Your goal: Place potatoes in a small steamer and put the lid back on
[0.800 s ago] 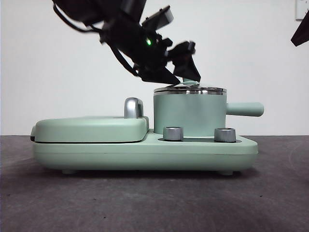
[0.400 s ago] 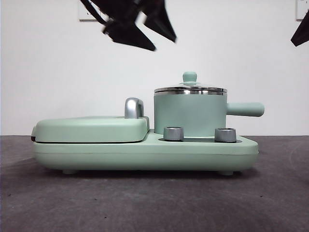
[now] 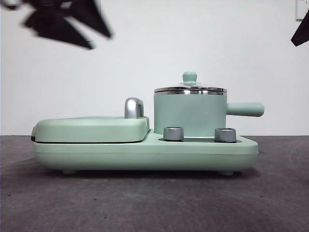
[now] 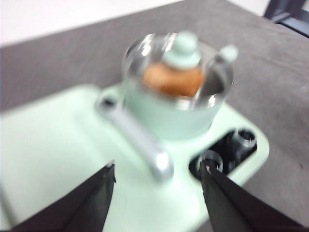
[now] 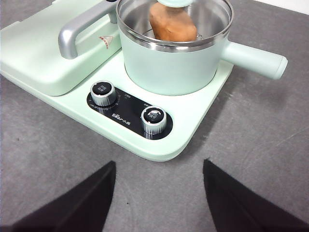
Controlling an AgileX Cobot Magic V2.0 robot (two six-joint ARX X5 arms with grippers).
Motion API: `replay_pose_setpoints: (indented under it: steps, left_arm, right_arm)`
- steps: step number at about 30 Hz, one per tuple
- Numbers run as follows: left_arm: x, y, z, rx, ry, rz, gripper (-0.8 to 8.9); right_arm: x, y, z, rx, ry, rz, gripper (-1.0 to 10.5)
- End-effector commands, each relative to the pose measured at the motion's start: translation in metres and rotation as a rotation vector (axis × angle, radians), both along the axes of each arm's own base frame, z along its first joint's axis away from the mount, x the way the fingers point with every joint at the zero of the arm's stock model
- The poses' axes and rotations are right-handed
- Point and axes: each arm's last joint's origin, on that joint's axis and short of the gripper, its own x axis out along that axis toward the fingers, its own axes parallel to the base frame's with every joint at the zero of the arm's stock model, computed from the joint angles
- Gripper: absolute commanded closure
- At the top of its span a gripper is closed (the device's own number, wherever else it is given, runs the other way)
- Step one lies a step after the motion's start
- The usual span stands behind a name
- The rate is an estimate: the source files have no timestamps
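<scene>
Lid [image 3: 189, 88] seated on steamer [image 3: 189, 113] rim | left gripper [image 4: 157, 171] spread, high | right gripper [image 5: 159, 166] spread

Mint-green small steamer [image 5: 169, 67] — orange-brown potato [image 5: 171, 24] inside — black claws.

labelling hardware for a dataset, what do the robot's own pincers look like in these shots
Both look alike: the left pincer and the right pincer each have two plain black jaws tapering to pointed, wedge-like tips. No markings or cables show on them. In the front view one arm is only a blurred black angular shape at the top corner.
</scene>
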Motion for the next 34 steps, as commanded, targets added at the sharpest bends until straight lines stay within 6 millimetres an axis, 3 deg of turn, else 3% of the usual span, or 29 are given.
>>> replay_pose_setpoints:
  steps: [1, 6, 13, 19, 20, 21, 22, 34]
  left_arm:
    - [-0.03, 0.02, -0.006, -0.069, 0.014, 0.057, 5.37]
    - [-0.075, 0.051, -0.018, -0.068, 0.008, 0.194, 5.37]
    - [-0.115, 0.073, -0.028, -0.047, 0.012, 0.315, 5.37]
    - [-0.13, 0.079, -0.022, -0.131, -0.014, 0.335, 5.46]
    - [-0.131, 0.079, -0.022, -0.136, -0.021, 0.333, 6.38]
    - [-0.132, 0.08, -0.022, -0.14, -0.025, 0.331, 8.44]
    - [-0.133, 0.08, -0.021, -0.146, -0.029, 0.332, 7.97]
    - [-0.134, 0.08, -0.022, -0.139, -0.018, 0.333, 8.07]
  right_arm:
    - [0.001, 0.001, 0.001, 0.011, -0.002, 0.001, 6.7]
    - [0.001, 0.001, 0.001, 0.011, -0.002, 0.0, 6.7]
    - [0.0, 0.001, 0.001, 0.011, 0.0, 0.002, 6.7]
    - [0.0, 0.001, 0.001, 0.013, -0.002, 0.003, 6.8]
    - [0.0, 0.001, 0.001, 0.014, 0.0, 0.004, 7.7]
    - [0.0, 0.001, 0.001, 0.015, 0.001, 0.007, 9.7]
    - [0.0, 0.001, 0.001, 0.011, -0.005, 0.008, 9.1]
    - [0.002, 0.002, 0.005, 0.031, -0.047, 0.001, 9.3]
